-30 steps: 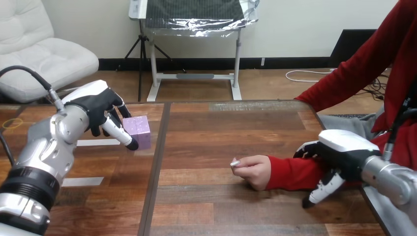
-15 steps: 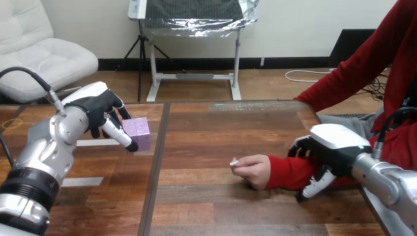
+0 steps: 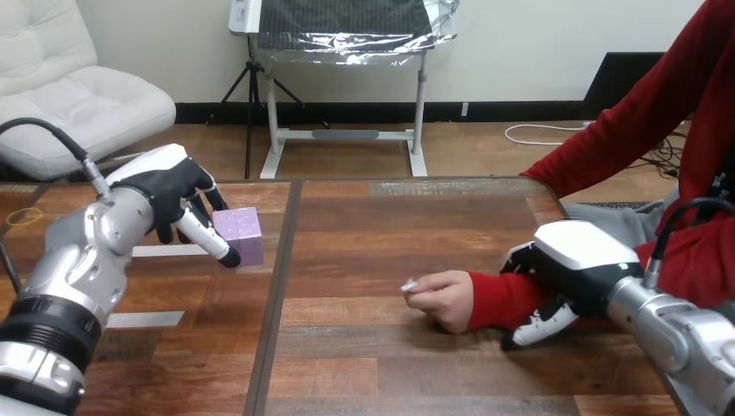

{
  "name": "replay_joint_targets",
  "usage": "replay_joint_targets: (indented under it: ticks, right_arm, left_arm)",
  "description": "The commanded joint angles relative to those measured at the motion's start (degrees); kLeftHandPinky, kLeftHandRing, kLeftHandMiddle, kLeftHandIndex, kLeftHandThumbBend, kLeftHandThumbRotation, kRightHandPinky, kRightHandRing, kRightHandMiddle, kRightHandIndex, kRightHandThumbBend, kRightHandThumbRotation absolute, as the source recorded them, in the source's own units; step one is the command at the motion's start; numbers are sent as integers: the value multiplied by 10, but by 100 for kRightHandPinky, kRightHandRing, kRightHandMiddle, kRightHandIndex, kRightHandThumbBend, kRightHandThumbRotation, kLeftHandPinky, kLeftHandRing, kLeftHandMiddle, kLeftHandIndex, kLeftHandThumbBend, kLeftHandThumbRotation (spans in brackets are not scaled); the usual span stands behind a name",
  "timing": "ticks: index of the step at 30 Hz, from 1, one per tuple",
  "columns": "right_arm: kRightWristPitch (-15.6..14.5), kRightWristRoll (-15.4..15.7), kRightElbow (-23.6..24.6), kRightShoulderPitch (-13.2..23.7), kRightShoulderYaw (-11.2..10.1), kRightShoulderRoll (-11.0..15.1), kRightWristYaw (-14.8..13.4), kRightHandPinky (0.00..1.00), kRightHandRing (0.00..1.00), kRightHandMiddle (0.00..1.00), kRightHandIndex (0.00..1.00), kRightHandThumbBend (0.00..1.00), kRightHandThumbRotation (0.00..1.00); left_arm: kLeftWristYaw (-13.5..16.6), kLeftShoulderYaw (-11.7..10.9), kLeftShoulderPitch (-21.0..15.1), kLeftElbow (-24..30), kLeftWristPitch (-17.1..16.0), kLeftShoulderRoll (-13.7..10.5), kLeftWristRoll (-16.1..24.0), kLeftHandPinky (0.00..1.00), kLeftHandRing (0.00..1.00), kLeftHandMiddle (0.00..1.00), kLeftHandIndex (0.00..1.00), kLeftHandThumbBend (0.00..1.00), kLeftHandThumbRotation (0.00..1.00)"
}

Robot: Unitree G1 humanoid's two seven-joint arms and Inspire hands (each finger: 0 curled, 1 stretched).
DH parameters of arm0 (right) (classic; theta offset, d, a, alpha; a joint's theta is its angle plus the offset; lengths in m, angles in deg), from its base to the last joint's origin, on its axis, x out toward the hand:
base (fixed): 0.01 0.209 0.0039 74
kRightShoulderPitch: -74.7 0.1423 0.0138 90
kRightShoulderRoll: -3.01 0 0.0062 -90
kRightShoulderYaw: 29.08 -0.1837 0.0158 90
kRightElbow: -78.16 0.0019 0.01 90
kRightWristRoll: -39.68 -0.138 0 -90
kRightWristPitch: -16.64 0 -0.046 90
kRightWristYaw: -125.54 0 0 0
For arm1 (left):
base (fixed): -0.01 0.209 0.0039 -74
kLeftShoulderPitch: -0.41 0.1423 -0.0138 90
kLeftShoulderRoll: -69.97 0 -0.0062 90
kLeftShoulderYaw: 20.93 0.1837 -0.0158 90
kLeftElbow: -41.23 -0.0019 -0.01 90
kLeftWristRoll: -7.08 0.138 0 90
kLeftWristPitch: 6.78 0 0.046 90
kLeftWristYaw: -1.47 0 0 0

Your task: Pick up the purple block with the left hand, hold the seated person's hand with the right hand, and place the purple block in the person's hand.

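Observation:
The purple block [image 3: 243, 232] rests on the table's left part. My left hand [image 3: 170, 192] is on its left side, with the thumb [image 3: 208, 239] laid across its near face and the fingers curled behind it. The person's hand [image 3: 442, 299] lies in a loose fist on the table at centre right, with the red sleeve [image 3: 492, 299] running right from it. My right hand [image 3: 576, 264] sits over that sleeve just behind the cuff. Its fingers [image 3: 536, 322] are curled over the far side and the thumb is on the near side.
Two white tape strips [image 3: 169, 251] [image 3: 147, 319] lie on the table near my left arm. A yellow ring [image 3: 21, 217] is at the far left. A dark seam [image 3: 277, 286] runs down the tabletop between the block and the person's hand.
My right hand has slid left along the red sleeve towards the cuff and curled its fingers round it. The left hand and the block have barely moved.

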Motion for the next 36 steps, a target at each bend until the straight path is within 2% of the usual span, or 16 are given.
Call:
replay_joint_targets:
  ticks: [1,17,22,29,36]
  right_arm:
    - [2,4,-10,39,8,-11,-17,52,63,67,66,89,35]
    - [9,8,-36,48,17,-19,-37,45,56,60,60,86,38]
    - [8,10,-44,53,22,-21,-33,40,50,55,56,86,39]
    - [10,6,-53,61,29,-20,-23,28,35,44,48,84,35]
    - [2,3,-61,67,31,-21,-10,21,27,37,41,84,33]
  left_arm:
    - [2,-14,-20,31,-3,-11,-3,34,40,47,47,72,0]
    - [1,-15,-18,37,-5,-14,-5,33,39,46,47,72,0]
    - [0,-16,-19,38,2,-13,-4,32,39,46,48,72,0]
    - [-2,-15,-19,40,2,-15,-3,33,40,46,48,73,0]
    - [-4,-17,-18,42,0,-16,-5,34,40,47,48,72,0]
